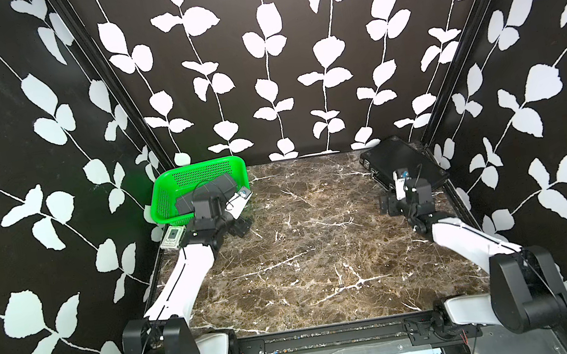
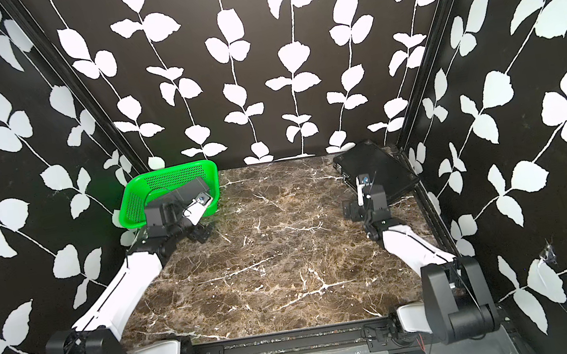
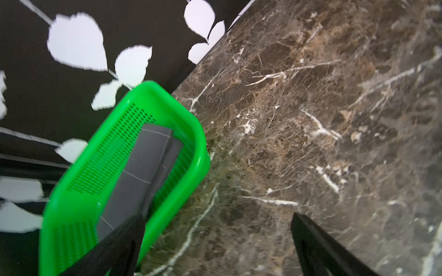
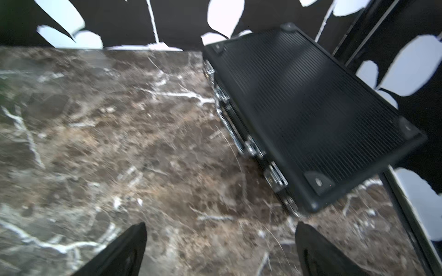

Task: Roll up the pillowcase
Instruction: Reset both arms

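Observation:
The pillowcase [image 1: 223, 182] [image 2: 196, 188] [image 3: 141, 167] is a dark grey cloth with thin white grid lines. It lies folded inside a green perforated basket [image 1: 196, 166] [image 2: 166, 170] [image 3: 198, 133] at the table's far left corner. My left gripper [image 1: 240, 227] [image 2: 200, 232] [image 3: 216, 216] hovers open just in front of the basket's near right corner. One of its fingers overlaps the basket rim in the wrist view, and nothing is between its fingers. My right gripper [image 1: 389, 204] [image 2: 351, 209] [image 4: 220, 225] stands open and empty over bare marble on the right side.
A rigid ribbed black case [image 1: 405, 163] [image 2: 376, 168] [image 4: 311, 114] with metal latches lies at the far right corner, just beyond the right gripper. A small white and green card [image 1: 172, 237] sits by the left edge. The brown marble tabletop [image 1: 324, 255] is walled on three sides.

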Controlling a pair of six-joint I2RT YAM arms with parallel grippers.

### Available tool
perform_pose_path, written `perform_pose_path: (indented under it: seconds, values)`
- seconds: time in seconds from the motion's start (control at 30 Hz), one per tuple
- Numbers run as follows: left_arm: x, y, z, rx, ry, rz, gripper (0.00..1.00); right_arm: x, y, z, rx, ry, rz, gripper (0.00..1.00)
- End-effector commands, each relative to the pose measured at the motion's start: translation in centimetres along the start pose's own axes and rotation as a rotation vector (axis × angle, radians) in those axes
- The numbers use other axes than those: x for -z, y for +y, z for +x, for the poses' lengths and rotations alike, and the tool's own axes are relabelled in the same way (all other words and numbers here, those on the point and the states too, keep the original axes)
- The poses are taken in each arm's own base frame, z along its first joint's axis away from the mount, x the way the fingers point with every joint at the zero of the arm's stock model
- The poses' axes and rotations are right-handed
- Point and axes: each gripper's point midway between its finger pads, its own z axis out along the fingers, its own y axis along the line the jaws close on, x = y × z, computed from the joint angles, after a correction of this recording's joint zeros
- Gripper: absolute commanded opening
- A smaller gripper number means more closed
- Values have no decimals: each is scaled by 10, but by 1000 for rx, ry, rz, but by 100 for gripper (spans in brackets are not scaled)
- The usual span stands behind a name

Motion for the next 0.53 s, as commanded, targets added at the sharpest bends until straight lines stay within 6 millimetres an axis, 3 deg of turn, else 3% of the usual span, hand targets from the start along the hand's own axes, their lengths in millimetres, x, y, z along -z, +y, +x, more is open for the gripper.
perform_pose_path:
  seconds: [0.0,0.1,0.23,0.43,0.5]
  values:
    - [3,12,22,367,-64,-172,99,8,-23,-27,10,-176,111,99]
    - [1,7,56,416,-45,-244,99,8,-37,-18,-23,-209,144,100]
    - [-7,7,81,400,-45,-315,99,9,-38,-19,-28,-224,121,99]
    - [-27,11,78,428,-91,-326,99,14,-27,-16,21,-235,54,99]
    - [-31,9,75,423,-90,-301,99,14,-35,-14,6,-228,102,99]
